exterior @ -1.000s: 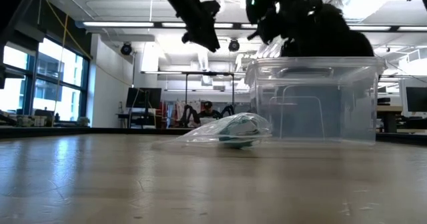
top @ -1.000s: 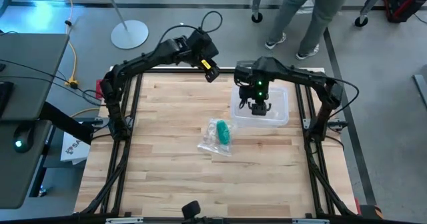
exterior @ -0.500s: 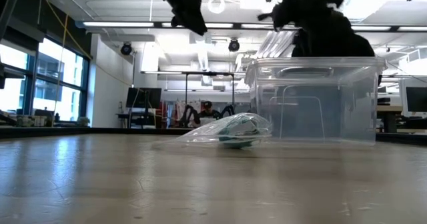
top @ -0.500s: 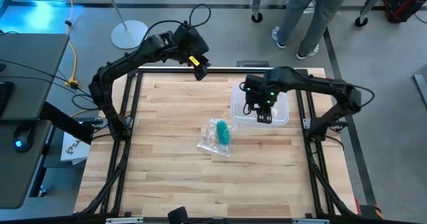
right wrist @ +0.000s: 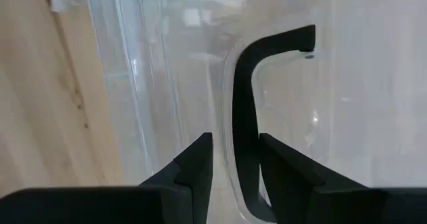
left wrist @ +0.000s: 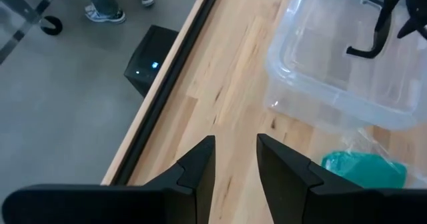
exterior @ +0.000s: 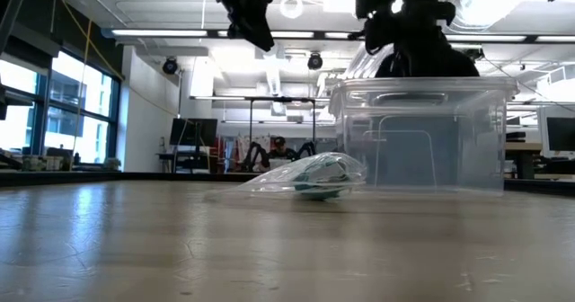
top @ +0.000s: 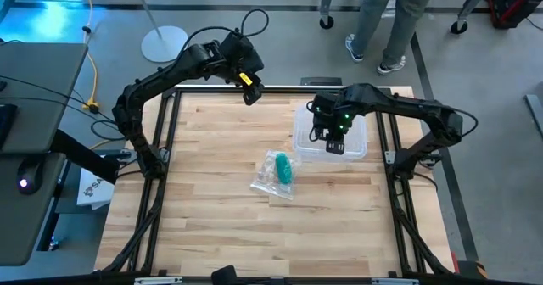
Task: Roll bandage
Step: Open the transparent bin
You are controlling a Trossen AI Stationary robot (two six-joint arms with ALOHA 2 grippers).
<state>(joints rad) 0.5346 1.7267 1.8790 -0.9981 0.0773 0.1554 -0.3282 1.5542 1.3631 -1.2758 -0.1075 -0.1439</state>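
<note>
Unmoved since a second ago: green bandage [top: 285,168] inside clear plastic bag [top: 273,183], mid-table, open wood around. Left gripper [left wrist: 235,159] retreated to far table edge, jaws narrow, empty. Right gripper [right wrist: 234,159] closing around black handle [right wrist: 248,111] of clear box [top: 360,146].

Pale matt wood table [top: 212,192], glossy clear plastic box [top: 358,147] (black handle [right wrist: 250,117]), crinkly clear bag [top: 273,183]

No words, brands or numbers to read anywhere here. A white sheet [top: 92,186] lies on the floor off the table's left edge with dark print on it, too small to make out. Nothing legible on the arms, the clear box or the monitors in the room behind.
</note>
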